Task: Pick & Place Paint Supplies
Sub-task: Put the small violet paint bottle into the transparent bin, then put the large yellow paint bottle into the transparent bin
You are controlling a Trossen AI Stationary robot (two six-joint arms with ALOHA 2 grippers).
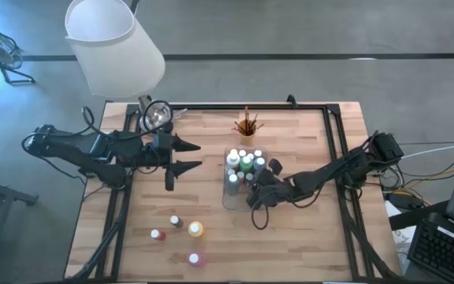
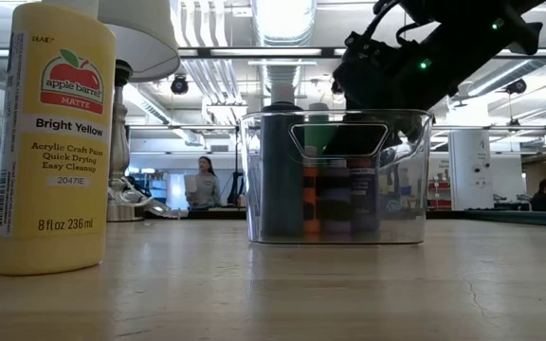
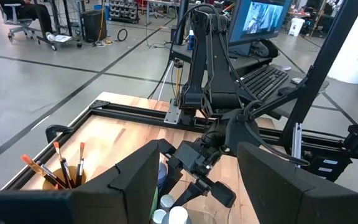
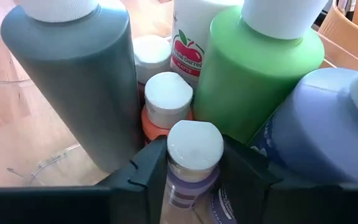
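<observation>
right fingers (image 4: 194, 180) pinching a purple bottle (image 4: 191, 163) inside clear tray (image 1: 228, 201), left fingers (image 1: 189, 155) spread

The clear tray (image 1: 235, 197) is packed with upright bottles (image 1: 246, 163) standing shoulder to shoulder, and the right gripper (image 1: 252, 186) reaches in, its fingers either side of a white-capped bottle (image 4: 194, 155). Open tabletop (image 1: 211, 244) lies between the tray and four loose bottles (image 1: 195, 229) near the front edge. The left gripper (image 1: 192, 155) and the brush cup (image 1: 247, 126) stand clear of the tray.
</observation>
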